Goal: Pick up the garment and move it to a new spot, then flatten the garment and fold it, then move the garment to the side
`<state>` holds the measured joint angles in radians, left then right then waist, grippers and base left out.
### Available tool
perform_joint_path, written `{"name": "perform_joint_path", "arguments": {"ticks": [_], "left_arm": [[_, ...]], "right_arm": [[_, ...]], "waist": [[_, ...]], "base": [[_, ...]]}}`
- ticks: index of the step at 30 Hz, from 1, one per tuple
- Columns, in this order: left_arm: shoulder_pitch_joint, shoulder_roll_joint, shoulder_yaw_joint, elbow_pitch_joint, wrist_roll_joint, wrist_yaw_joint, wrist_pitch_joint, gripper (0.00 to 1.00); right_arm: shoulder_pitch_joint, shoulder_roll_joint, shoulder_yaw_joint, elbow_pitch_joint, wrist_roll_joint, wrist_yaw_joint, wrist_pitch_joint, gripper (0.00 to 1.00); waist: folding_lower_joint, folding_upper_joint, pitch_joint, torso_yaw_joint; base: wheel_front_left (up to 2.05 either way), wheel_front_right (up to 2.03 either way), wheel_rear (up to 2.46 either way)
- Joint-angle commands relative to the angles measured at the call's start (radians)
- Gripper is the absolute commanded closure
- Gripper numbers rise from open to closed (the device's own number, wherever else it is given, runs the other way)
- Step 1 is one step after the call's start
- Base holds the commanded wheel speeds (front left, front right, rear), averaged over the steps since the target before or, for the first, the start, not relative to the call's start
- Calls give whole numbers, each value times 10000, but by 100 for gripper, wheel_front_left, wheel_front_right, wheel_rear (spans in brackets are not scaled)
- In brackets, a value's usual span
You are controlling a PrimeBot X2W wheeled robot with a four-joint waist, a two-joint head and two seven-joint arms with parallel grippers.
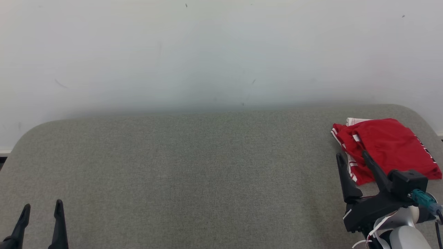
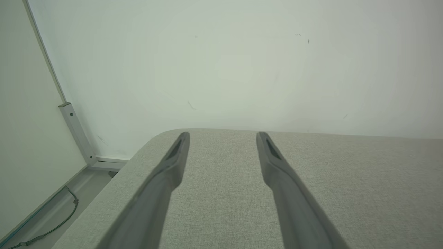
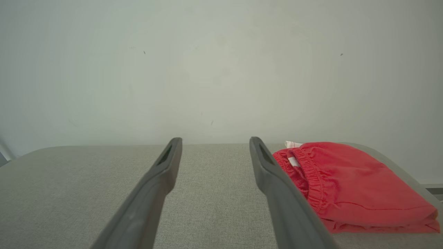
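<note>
Red shorts [image 1: 391, 145] with white side stripes and an elastic waistband lie folded in a compact bundle at the far right corner of the table [image 1: 193, 166], which is covered in grey woven fabric and has rounded corners. My right gripper [image 1: 353, 156] sits just at the bundle's near-left edge, its jaws spread wide with bare table between them and nothing held. On the right wrist camera one finger runs alongside the waistband; I can't tell whether it touches the cloth. My left gripper [image 1: 42, 205] is well apart from the shorts, at the near left of the table, also fully spread and empty. A plain pale wall [image 1: 207, 52] stands behind the table's far edge.
</note>
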<state>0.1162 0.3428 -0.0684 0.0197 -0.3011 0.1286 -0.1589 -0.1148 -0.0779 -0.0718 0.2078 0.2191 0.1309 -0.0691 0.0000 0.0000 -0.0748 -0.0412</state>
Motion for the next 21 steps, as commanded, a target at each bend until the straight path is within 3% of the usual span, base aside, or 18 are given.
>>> {"name": "perform_joint_path", "arguments": {"ticks": [1, 9, 10, 15, 21], "left_arm": [[21, 26, 8, -34, -98, 5, -60, 0], [-34, 79, 10, 6, -108, 46, -188, 0], [-8, 1, -11, 17, -105, 31, -116, 100], [105, -419, -123, 445, -260, 5, -42, 100], [-230, -624, 121, 736, -1299, -213, 193, 100]], "right_arm": [[77, 15, -39, -52, -10, -8, 41, 0], [121, 53, -61, -102, -7, -8, 75, 0], [32, 37, -22, -50, 13, 0, 81, 100], [386, 130, -22, 438, 140, 2, 132, 100], [114, 141, -77, 660, 1264, 2, 330, 100]], "waist": [[0, 0, 5, -1], [0, 0, 18, 10], [0, 0, 19, 9], [0, 0, 26, 12], [0, 0, 66, 32]], "base": [[0, 0, 0], [0, 0, 0], [0, 0, 0], [0, 0, 0], [0, 0, 0]]}}
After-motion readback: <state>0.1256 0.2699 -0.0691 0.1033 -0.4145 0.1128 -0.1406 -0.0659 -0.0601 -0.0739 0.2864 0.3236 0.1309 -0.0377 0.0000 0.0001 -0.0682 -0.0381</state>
